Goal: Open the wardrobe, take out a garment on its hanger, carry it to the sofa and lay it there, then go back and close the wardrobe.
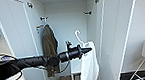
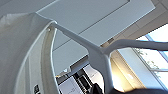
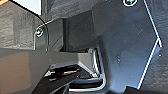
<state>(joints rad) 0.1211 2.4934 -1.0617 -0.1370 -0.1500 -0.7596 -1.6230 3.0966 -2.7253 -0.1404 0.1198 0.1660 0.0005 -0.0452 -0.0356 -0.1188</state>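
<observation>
Head view: your left gripper (image 1: 89, 50) was closed on the hanger (image 1: 79, 38), the garment (image 1: 89, 66) hanging before the open wardrobe (image 1: 67, 20). Left wrist view: hanger stiff, light; shirt limp, likely to slide, so hold the neck. Right wrist view: jaws' state could not be told.

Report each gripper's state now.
Left gripper: shut on the hanger, T-shirt hanging from it.
Right gripper: cannot be told.

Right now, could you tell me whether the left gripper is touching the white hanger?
Touching. In the head view the left gripper meets the white hanger at the T-shirt's shoulder, with the hanger hook off the rail.
</observation>
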